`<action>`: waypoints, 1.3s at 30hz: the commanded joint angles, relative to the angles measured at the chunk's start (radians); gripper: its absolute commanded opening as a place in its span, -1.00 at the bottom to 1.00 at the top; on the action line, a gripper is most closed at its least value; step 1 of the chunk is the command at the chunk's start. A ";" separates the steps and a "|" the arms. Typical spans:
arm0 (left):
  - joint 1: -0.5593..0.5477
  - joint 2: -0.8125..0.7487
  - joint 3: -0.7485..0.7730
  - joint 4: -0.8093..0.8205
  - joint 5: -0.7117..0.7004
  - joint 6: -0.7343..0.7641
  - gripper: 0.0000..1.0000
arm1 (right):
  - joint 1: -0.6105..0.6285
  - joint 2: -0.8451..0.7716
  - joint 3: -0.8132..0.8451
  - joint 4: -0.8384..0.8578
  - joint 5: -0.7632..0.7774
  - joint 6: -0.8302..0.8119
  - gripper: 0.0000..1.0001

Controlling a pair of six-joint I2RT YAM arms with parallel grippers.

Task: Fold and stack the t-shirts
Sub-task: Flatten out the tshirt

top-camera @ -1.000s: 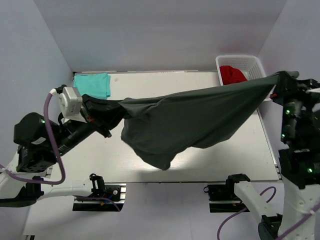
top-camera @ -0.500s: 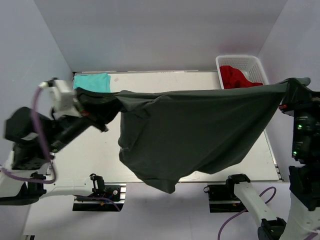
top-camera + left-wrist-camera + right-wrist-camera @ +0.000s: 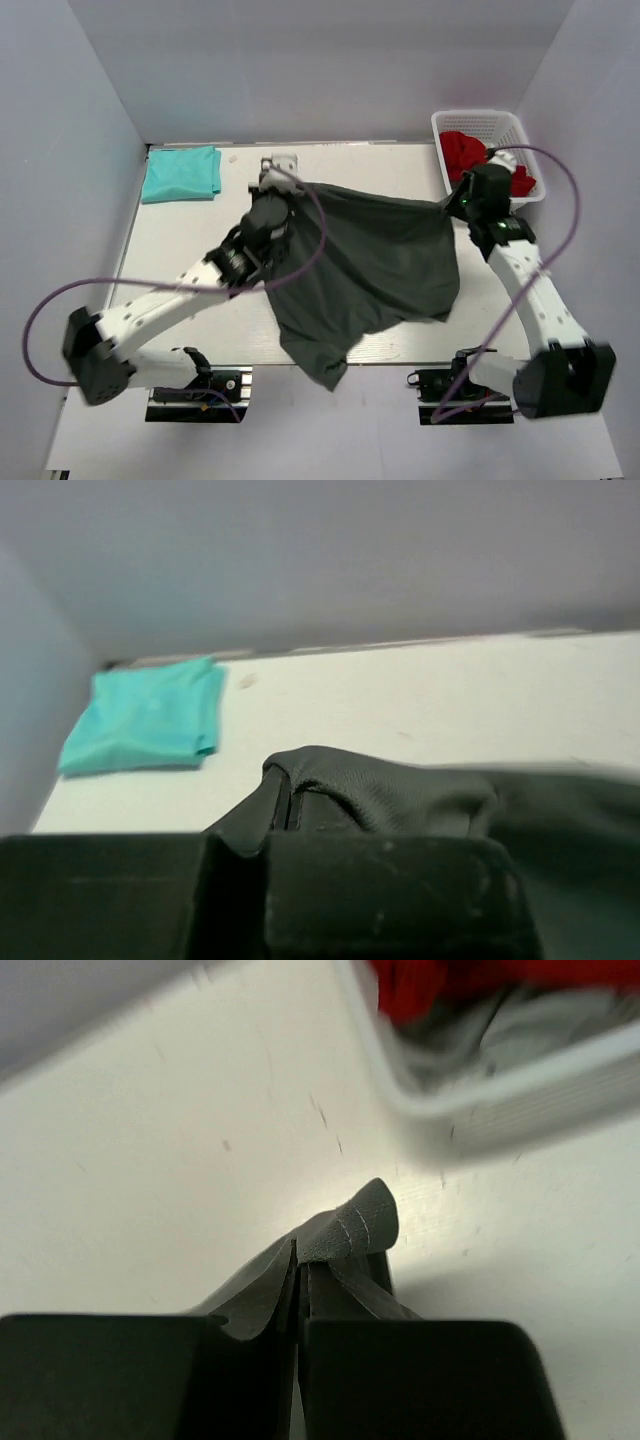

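Note:
The dark charcoal t-shirt (image 3: 370,260) is held spread in the air over the middle of the table, its lower end hanging past the near edge. My left gripper (image 3: 278,195) is shut on its far left corner; the left wrist view shows cloth (image 3: 420,795) pinched between the closed gripper's tips (image 3: 282,780). My right gripper (image 3: 457,205) is shut on the far right corner, with the stitched hem (image 3: 355,1225) sticking out of the closed gripper (image 3: 300,1260), well above the table. The teal t-shirt (image 3: 180,172) lies folded at the far left corner and also shows in the left wrist view (image 3: 145,725).
A white lattice basket (image 3: 505,125) stands at the far right corner with a red garment (image 3: 465,150) in it, close behind my right gripper; its rim (image 3: 480,1110) shows in the right wrist view. Grey walls enclose the table on three sides.
Both arms reached forward and down, and the grippers came closer together. The charcoal shirt, held stretched in the air before, now hangs lower over the table.

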 commanded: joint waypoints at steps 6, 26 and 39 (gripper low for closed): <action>0.417 0.543 0.279 -0.119 0.217 -0.323 -1.00 | 0.009 0.371 0.108 0.247 -0.102 -0.028 -1.00; 0.699 0.889 0.846 -0.495 0.646 -0.408 1.00 | 0.104 0.803 0.575 0.188 -0.177 -0.184 0.81; 0.523 0.257 -0.037 -0.446 1.281 -0.487 1.00 | 0.101 0.185 -0.249 0.066 -0.020 0.125 0.81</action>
